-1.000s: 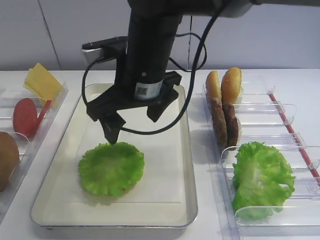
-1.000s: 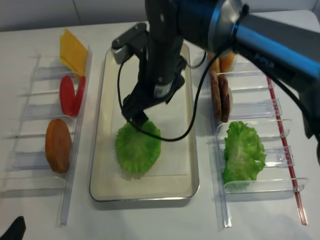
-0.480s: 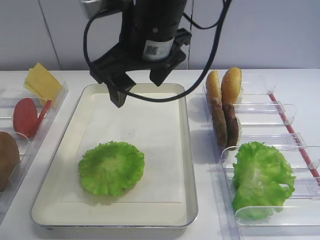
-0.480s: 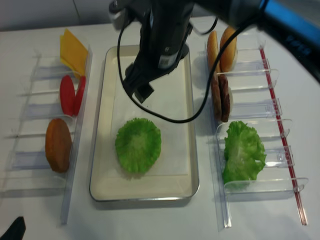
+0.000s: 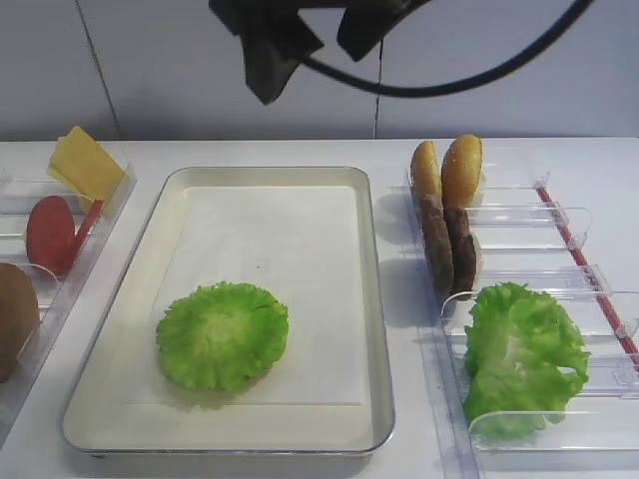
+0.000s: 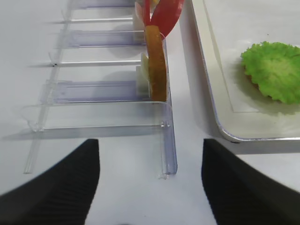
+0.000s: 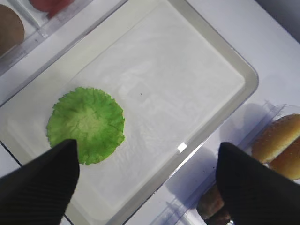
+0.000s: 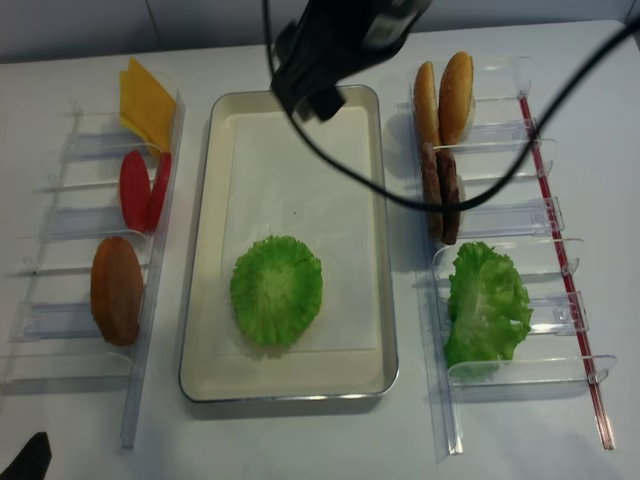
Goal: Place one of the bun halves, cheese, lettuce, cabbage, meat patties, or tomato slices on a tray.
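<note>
**Lettuce on the tray, right gripper raised and empty**

Exterior high view shows the lettuce [image 5: 223, 334] lying on a brown piece on the white liner in the near left part of the tray [image 5: 379, 329], frilly rim intact, touching neither side wall. High above the tray's far end, at the top edge of the frame, hangs the right gripper [image 5: 308, 40]; its dark fingers stand spread apart with nothing between them, and a black cable [image 5: 479, 80] loops off to the right.

From the right wrist view, the two fingertips [image 7: 37, 185] frame the bottom corners, wide apart, with the lettuce and bare liner visible between them far below.

On the left, a clear divided bin [image 8: 60, 255] holds the cheese [image 8: 146, 100] at its far end, then the tomato slices [image 8: 142, 190] standing on edge, then a brown bun half [image 8: 117, 290] nearest the camera. On the right, a second clear bin [image 8: 530, 215] holds two bun halves [image 8: 445, 90] upright at the far end, the meat patties [image 8: 441, 195] on edge behind a divider, and a bigger crinkled green bunch [image 8: 485, 305] in the near compartments.

The left wrist view looks along the left bin towards the tray's near corner; the left gripper's dark fingers [image 6: 51, 187] sit at the bottom corners, set well apart, holding nothing, over bare table [image 6: 136, 201].
</note>
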